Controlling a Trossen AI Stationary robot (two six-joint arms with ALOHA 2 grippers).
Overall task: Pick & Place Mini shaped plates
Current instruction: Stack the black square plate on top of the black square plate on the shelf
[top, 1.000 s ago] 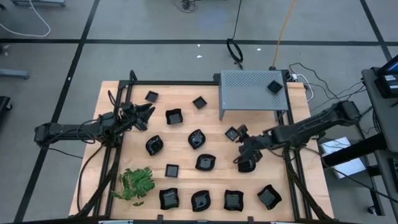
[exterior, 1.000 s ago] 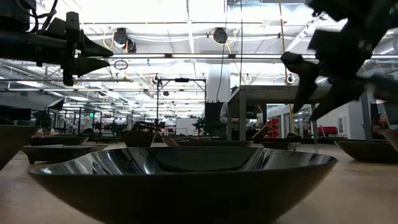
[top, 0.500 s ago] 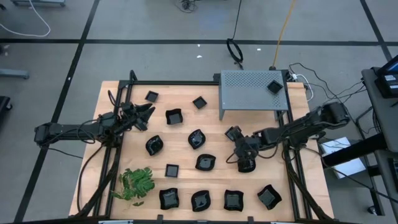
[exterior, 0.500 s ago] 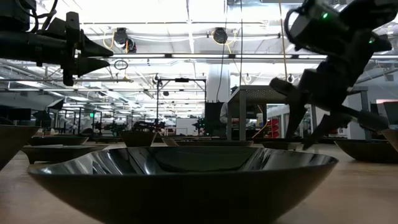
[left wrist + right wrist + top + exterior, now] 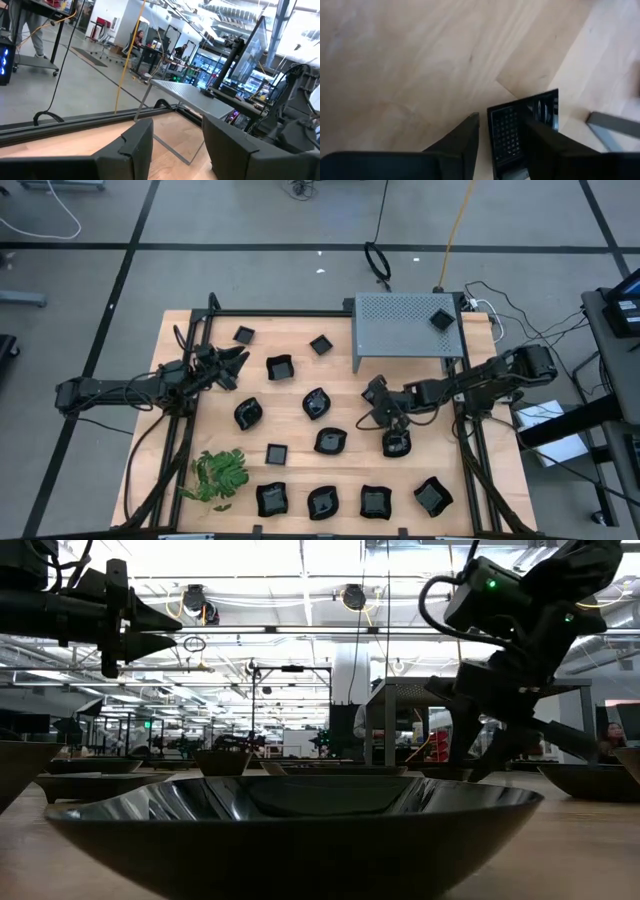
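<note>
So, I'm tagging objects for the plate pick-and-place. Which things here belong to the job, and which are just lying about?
Job:
- black plates spread over the table
- small square plate between the right gripper's fingers, not yet gripped
- plate on the box

Lying about:
- green sprig
- grey perforated box
- left gripper, waiting at the left edge

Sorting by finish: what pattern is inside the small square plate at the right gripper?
A fine grid texture on glossy black small square plate, clearest in the right wrist view.
</note>
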